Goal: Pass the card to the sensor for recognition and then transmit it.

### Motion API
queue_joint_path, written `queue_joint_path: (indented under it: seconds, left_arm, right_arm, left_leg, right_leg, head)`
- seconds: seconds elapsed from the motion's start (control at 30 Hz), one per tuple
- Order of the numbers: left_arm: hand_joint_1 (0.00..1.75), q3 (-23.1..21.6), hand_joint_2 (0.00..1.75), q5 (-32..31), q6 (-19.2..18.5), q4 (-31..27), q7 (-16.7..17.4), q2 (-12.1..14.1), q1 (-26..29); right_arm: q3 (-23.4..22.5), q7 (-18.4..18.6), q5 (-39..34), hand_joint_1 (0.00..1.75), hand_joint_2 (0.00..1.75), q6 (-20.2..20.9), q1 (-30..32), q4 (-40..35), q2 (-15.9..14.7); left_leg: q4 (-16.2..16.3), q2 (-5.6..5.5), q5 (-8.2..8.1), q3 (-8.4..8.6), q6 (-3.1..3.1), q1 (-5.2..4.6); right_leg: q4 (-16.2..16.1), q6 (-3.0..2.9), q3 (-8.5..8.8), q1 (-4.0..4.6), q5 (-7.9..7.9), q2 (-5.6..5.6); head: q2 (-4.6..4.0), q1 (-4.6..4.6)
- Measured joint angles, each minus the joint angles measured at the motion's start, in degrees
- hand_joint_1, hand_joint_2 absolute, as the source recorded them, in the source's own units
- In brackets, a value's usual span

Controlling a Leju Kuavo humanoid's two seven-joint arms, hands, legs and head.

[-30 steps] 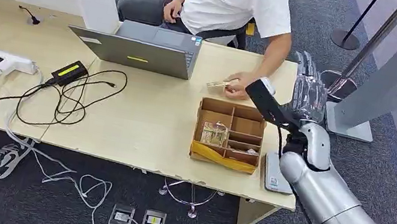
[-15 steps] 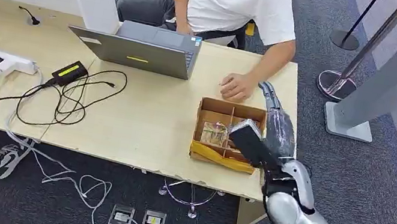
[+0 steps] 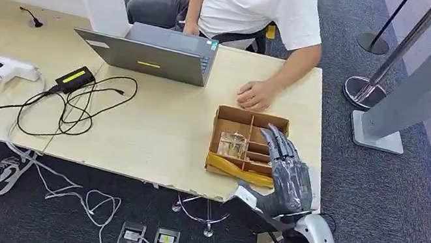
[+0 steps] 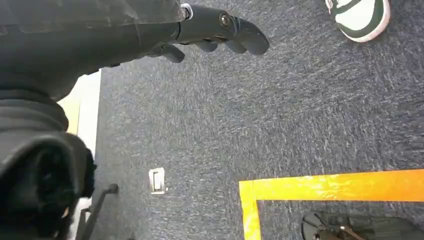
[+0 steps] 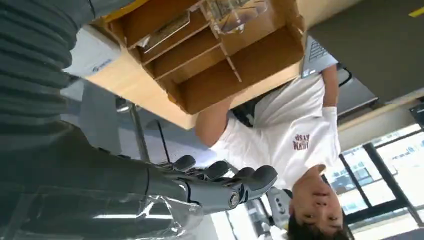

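- Your right hand [image 3: 286, 176] hovers over the right side of the cardboard divider box [image 3: 247, 144], which sits near the desk's [image 3: 152, 131] front right corner. Its fingers are spread and extended, holding nothing.
- The cards, as best you can judge, are the clear-sleeved items [image 3: 232, 144] in the box's larger left compartment. They lie away from your fingertips toward the desk's left, across the dividers. Their long axis cannot be told from here.
- In the right wrist view the box's compartments [image 5: 210, 55] sit well apart from the fingers [image 5: 225, 185], so the hand is above the box, not in it.
- Your left hand [image 4: 210, 30] hangs over the carpet beside the desk, fingers extended and empty; the right is clearly the nearer hand.
- A person's hand [image 3: 256, 94] rests on the desk just beyond the box's far edge; mind it as you reach.
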Motion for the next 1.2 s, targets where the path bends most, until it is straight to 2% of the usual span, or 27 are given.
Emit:
queue_joint_path:
  seconds: [0.17,0.47,0.97,1.2]
  left_arm:
    - [0.0,0.02,0.0,-0.48,-0.46,0.0,0.81,-0.22,-1.52]
    - [0.0,0.02,0.0,-2.25,-1.79,0.0,4.53,-0.28,-5.85]
    - [0.0,1.31,0.0,-3.8,-1.79,-0.09,4.68,-0.35,-7.13]
    - [0.0,1.53,0.0,-4.07,-1.62,-0.46,5.25,-0.31,-7.13]
  right_arm:
    - [0.81,4.79,8.28,0.0,1.75,0.46,-0.15,1.05,0.28]
    - [2.14,7.87,11.49,0.0,1.75,1.95,-1.89,5.16,1.97]
    - [3.69,8.02,9.83,0.0,1.75,3.74,-5.3,14.53,3.82]
    - [3.74,8.7,9.28,0.0,1.75,3.67,-5.6,16.33,4.02]
  left_leg:
    - [0.0,-0.03,0.01,-0.03,0.0,0.0]
    - [0.0,-0.04,0.01,-0.05,0.0,0.0]
    - [0.0,-0.05,0.01,-0.05,0.0,0.0]
    - [0.0,-0.05,0.01,-0.05,0.0,0.0]
  right_leg:
    - [0.01,0.0,0.01,0.0,0.0,-0.02]
    - [0.03,0.0,0.01,0.0,0.0,-0.02]
    - [0.03,0.0,-0.01,0.0,0.0,-0.02]
    - [0.03,0.0,-0.01,0.0,0.0,-0.02]
  head:
    - [0.0,0.0]
    - [0.0,0.0]
    - [0.0,0.0]
    - [0.0,0.0]
